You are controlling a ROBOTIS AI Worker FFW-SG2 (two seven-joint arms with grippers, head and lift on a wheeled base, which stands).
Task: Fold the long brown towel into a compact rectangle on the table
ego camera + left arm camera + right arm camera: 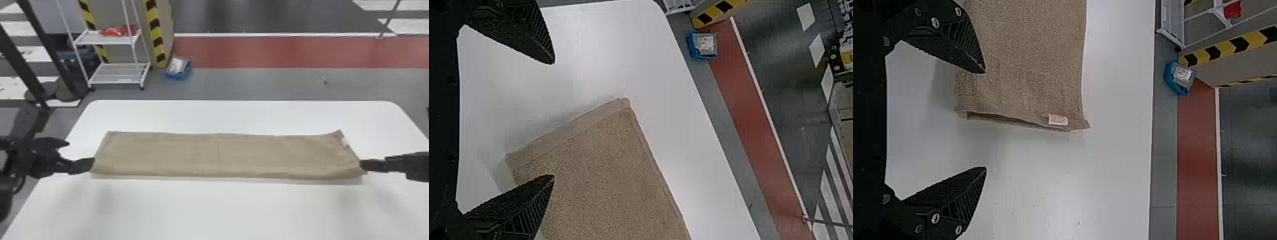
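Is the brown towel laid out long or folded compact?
Long, not compact: the towel stretches as a strip across the table, though layers show at the end with its label.

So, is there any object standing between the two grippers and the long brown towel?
Nothing visible stands in the way. The left gripper is open at one short end of the towel, and the right gripper is open at the other, above the white table.

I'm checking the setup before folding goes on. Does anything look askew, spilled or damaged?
Slightly askew: on the brown towel, the far right corner juts past the otherwise fairly straight far edge, near the white label. I see no spill or damage.
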